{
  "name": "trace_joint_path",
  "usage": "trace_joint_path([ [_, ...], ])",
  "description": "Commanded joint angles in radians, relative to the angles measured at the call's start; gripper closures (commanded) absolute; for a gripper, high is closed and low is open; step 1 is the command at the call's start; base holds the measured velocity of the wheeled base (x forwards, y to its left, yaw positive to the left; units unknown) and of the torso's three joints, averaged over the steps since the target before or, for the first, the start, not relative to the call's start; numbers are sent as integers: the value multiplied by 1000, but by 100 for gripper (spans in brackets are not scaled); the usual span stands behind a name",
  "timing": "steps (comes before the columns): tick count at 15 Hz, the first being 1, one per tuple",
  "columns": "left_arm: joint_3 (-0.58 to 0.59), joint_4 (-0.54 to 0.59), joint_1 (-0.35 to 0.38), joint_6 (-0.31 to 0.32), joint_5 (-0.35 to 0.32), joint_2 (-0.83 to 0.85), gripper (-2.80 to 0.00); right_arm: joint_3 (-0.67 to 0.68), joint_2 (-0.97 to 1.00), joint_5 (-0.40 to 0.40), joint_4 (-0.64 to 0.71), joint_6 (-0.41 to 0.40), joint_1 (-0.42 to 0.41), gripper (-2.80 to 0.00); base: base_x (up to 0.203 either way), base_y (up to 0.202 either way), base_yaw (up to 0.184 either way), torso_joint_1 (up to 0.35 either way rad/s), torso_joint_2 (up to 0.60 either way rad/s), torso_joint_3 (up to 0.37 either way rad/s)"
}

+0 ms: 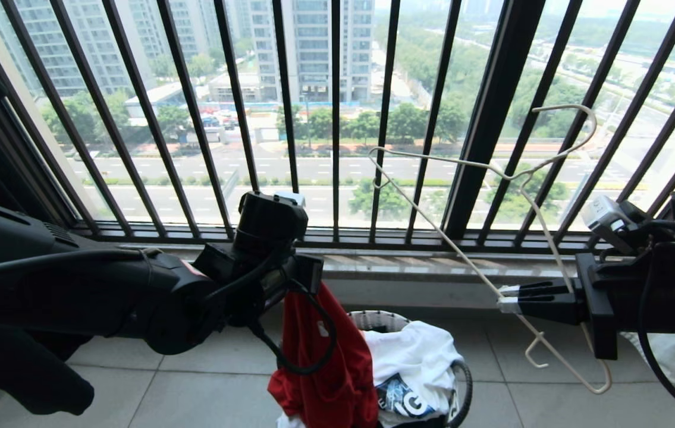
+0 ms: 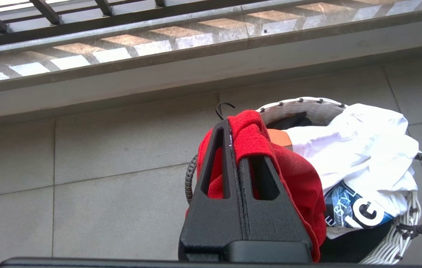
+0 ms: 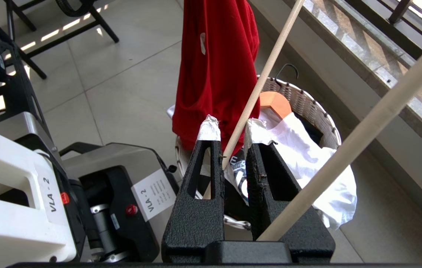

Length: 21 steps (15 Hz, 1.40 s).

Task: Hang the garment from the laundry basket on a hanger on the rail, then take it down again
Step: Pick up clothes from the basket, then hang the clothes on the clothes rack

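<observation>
The red garment [image 1: 325,362] hangs bunched from my left hand [image 2: 233,130], whose fingers are pinched tight on a fold of its cloth; its lower part drapes down beside the laundry basket [image 1: 373,320] on the tiled floor. A white graphic-print shirt [image 1: 414,356] spills over the basket's rim, touching the red cloth. My right hand [image 1: 506,300] is off to the right, narrowly clamped on the long bottom bar of the white wire hanger [image 1: 527,172], which tilts up toward the barred window railing [image 1: 337,119]. I see no rail in view. My worries: the grip is on a small fold, so the shirt could slip free as I lift; the white shirt may drag out with it; and the thin wire could swivel between the fingers while threading the neck opening.
</observation>
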Motion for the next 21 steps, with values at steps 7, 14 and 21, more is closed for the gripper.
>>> trace_joint_path([
  [7,-1,-3,4,-1,2,24,0,0,-3,5,-1,-3,0,0,0,0,0,0,3,200],
  [14,8,-19,5,-4,4,23,0,0,-1,5,-1,-3,0,0,0,0,0,4,1,173],
  [21,44,-190,45,38,2,23,0,8,9,5,1,-10,4,0,0,0,0,1,2,10],
])
